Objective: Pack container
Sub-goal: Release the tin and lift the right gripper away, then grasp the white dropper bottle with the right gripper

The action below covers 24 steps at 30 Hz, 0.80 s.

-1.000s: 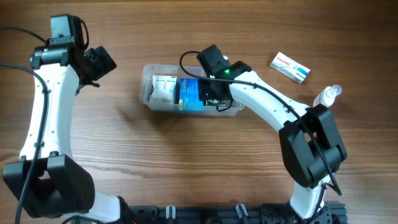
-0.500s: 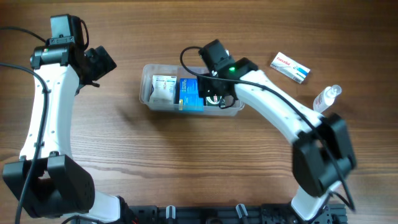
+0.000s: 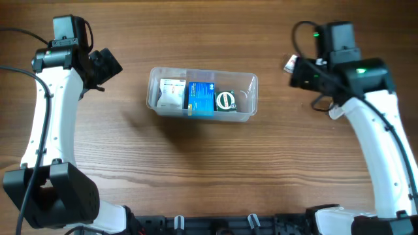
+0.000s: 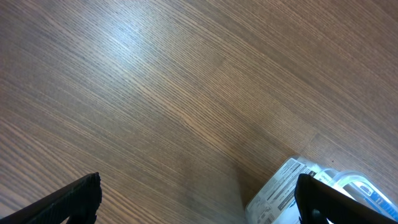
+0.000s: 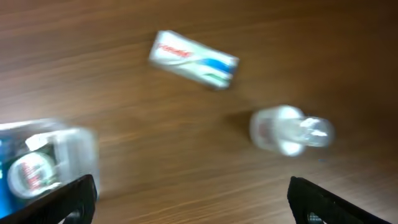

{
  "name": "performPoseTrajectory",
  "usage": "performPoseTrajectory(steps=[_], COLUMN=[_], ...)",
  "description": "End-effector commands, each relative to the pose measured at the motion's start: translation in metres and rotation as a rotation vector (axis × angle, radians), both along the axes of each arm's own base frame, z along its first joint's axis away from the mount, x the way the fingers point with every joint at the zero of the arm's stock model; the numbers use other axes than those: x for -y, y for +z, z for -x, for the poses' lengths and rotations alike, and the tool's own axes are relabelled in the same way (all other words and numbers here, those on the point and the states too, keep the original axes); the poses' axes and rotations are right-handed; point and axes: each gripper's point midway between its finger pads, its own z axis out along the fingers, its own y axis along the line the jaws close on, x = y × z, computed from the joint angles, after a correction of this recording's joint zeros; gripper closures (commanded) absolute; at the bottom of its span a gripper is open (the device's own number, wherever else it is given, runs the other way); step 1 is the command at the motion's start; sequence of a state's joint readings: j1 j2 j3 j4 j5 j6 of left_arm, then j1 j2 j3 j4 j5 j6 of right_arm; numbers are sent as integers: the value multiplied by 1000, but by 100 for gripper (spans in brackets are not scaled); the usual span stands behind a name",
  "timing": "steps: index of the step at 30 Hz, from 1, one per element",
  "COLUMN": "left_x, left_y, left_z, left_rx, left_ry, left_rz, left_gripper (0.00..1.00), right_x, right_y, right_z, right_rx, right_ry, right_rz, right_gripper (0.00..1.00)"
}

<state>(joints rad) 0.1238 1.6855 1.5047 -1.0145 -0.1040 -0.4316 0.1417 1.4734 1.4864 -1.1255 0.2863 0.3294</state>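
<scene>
The clear container (image 3: 247,91) lies at the table's middle. It holds a white box (image 3: 172,93), a blue box (image 3: 201,98) and a round green-and-white tin (image 3: 226,100). My right gripper (image 3: 302,73) is open and empty, to the right of the container and apart from it. In the right wrist view, between its wide-apart fingers (image 5: 193,199), I see a white medicine box (image 5: 193,59), a small clear bottle (image 5: 291,129) and the container's end (image 5: 68,146) with the tin (image 5: 30,174), all blurred. My left gripper (image 3: 104,65) is open and empty, left of the container. The left wrist view shows the container's corner (image 4: 351,183).
In the overhead view the right arm covers most of the medicine box (image 3: 288,63) and hides part of the bottle. Bare wooden table (image 3: 209,163) lies in front of the container. Both arm bases stand at the near edge.
My right gripper has pulled out of the container and swung to the right, leaving the round tin inside. The left arm has not moved.
</scene>
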Motion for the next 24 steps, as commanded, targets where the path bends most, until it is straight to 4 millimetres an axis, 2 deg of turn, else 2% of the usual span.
performPoseTrajectory(steps=[1, 6, 11, 15, 18, 24], left_x=[-1, -1, -1, -1, -1, -1], left_y=[1, 1, 1, 1, 1, 1], left_z=[0, 0, 0, 0, 0, 0], left_rx=[3, 3, 3, 3, 3, 3], left_ry=[-1, -2, -2, -2, -1, -1], left_rz=[0, -1, -1, -1, 0, 0], left_gripper=[0, 0, 0, 0, 0, 0], right_x=[49, 98, 118, 126, 128, 110], right_y=[-4, -21, -50, -87, -102, -142], right_z=[5, 10, 8, 3, 0, -2], right_rx=[-17, -60, -118, -162, -174, -232], right_ry=[-131, -266, -250, -228, -210, -90], right_rz=[47, 41, -3, -40, -54, -151], right_gripper=[0, 0, 0, 0, 0, 0])
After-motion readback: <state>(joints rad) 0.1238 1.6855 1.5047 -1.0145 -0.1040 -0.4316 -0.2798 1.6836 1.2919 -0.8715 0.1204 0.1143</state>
